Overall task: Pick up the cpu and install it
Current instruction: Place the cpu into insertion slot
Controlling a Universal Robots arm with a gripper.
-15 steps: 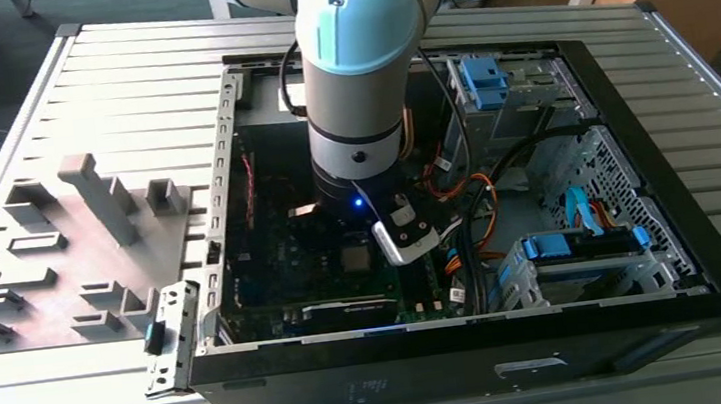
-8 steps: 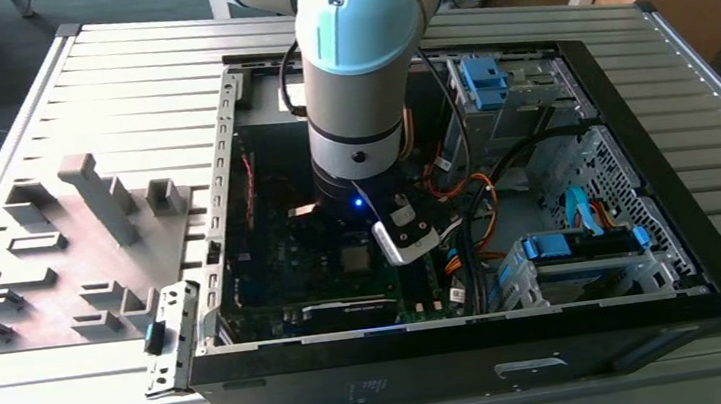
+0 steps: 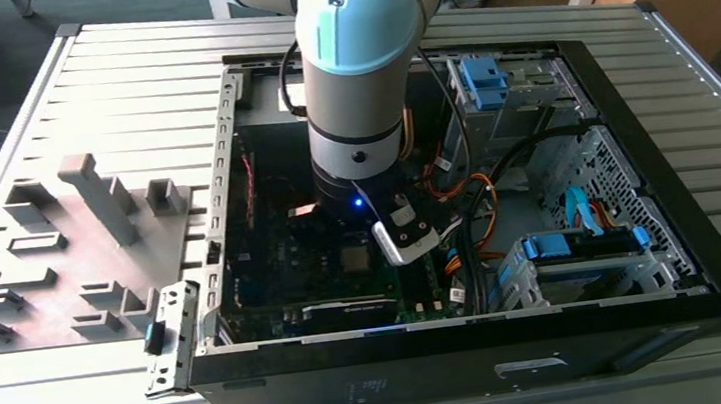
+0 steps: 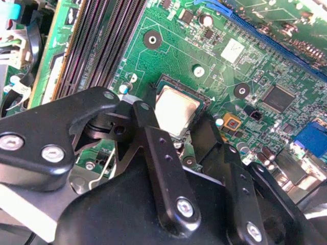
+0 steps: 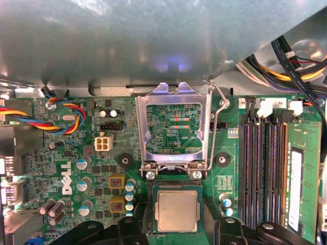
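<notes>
Inside the open case (image 3: pixel 351 374), the pincer (image 5: pixel 178 230) straddles the seated cpu (image 5: pixel 177 209) with slim gaps either side. The raised socket frame (image 5: pixel 173 127) stands just beside, memory slots (image 5: pixel 263 168) flank it, and cables (image 3: pixel 470 251) crowd the exterior view's right. The case's open top leaves the way in from above.

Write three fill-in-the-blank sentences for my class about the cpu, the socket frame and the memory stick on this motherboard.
1. The cpu lies flat in its ___.
2. The silver socket frame beside it is swung ___, not closed over it.
3. The long memory stick is coloured ___.
Missing words: socket; open; green.
</notes>
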